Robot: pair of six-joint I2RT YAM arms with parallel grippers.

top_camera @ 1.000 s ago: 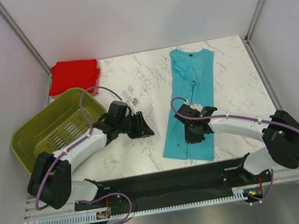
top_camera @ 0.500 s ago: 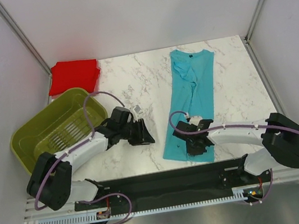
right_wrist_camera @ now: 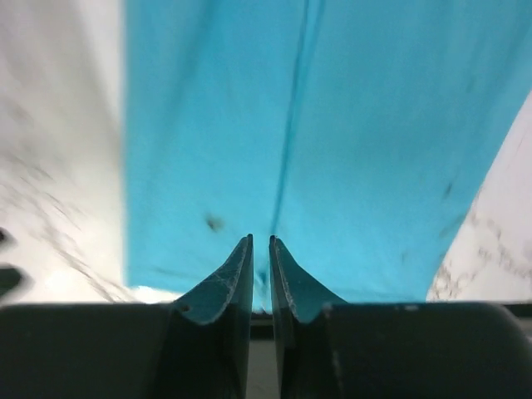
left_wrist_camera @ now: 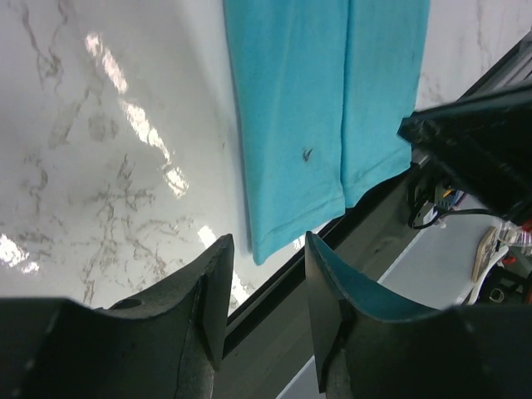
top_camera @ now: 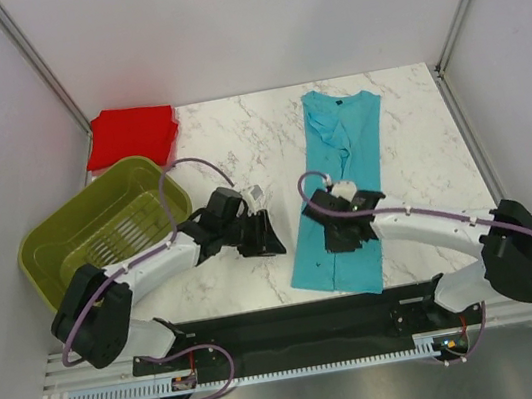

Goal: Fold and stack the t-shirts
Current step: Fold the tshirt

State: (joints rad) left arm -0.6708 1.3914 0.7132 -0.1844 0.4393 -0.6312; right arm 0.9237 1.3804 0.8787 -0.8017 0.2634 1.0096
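Closest to me, the left gripper (left_wrist_camera: 268,241) hangs low over the marble table (top_camera: 238,153), just beside the left edge of the turquoise t-shirt (top_camera: 351,146). Its two black fingers (left_wrist_camera: 212,283) are spread apart, and there is nothing between them.

Right next to it, the right gripper (right_wrist_camera: 260,241) is down over the near part of the same shirt, on the fold line that runs along its middle. Its fingers (right_wrist_camera: 233,278) are almost pressed together, with only a thin slit between them. They are not pinching any cloth.

The turquoise t-shirt lies flat on the right half of the table, folded into a long strip. Its bottom hem is at the near edge of the table. Its little buttoned neck is at the far end.

Over on the left sits an olive-green basket (top_camera: 83,195) with slots in its bottom.

Behind the basket, in the far left corner, the red t-shirt (top_camera: 131,135) lies as a flat square bundle.
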